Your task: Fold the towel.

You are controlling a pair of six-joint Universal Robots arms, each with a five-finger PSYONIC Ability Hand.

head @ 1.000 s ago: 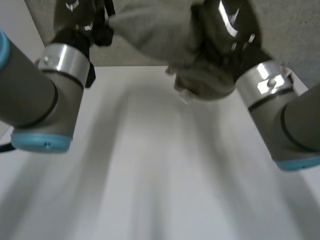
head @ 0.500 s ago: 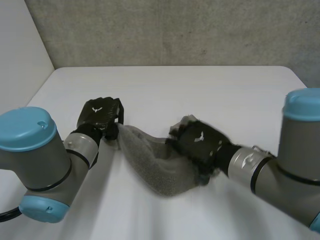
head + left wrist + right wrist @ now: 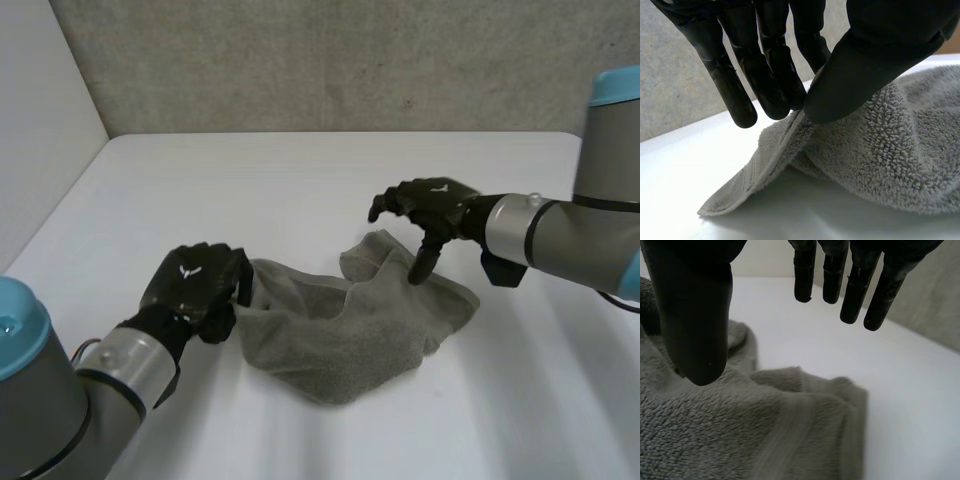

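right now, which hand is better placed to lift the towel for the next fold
Left. The left hand pinches the towel at its edge between thumb and fingers, so it could likely lift at once; the right hand is open over the other end, gripping nothing.

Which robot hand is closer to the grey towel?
Left. The left hand pinches an edge of the crumpled grey terry towel between thumb and fingers. The right hand hovers open over its other end, gripping nothing.
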